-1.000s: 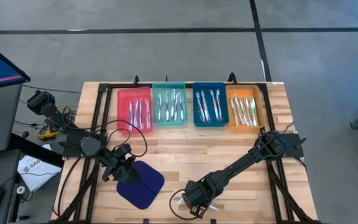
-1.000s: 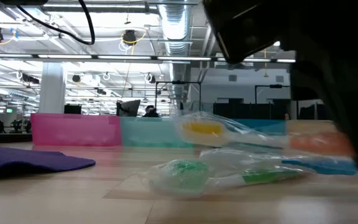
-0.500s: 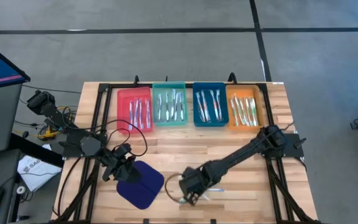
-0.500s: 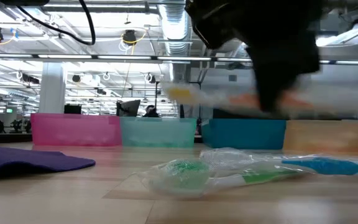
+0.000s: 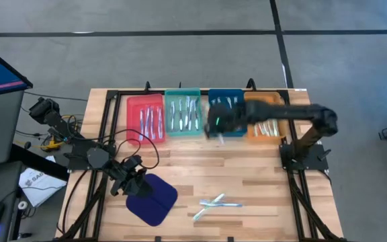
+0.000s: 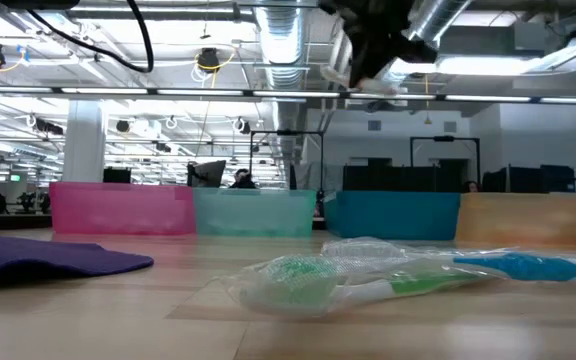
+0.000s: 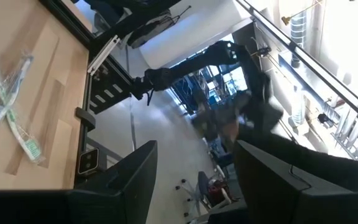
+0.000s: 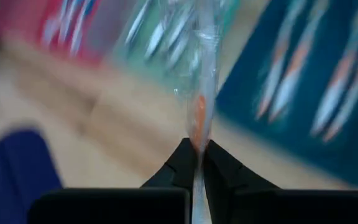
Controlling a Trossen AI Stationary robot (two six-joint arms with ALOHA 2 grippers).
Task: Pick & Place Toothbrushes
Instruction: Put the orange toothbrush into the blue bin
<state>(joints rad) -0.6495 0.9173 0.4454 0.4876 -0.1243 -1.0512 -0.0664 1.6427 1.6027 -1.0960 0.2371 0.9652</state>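
Across a pale wooden plank table (image 5: 247, 175) on a black frame: four rectangular plastic trays in a row at the far edge, red (image 5: 144, 117), teal (image 5: 183, 112), blue (image 5: 237, 122) and orange (image 5: 266, 117), each holding thin whitish toothbrushes. Rounded dark blue cloth pad (image 5: 152, 196), soft and matte, just beside the left gripper (image 5: 138, 186), whose jaws stand parted and empty. Right gripper (image 8: 197, 163), raised above the blue tray's near edge, jaws closed on a clear-wrapped toothbrush with orange accent (image 8: 199, 112). Two crinkly wrapped toothbrushes (image 5: 213, 206), green and blue accented, crossed on bare wood, well apart from both jaws. Grey floor around; open ceiling with ducts and strip lights beyond. No legible writing.
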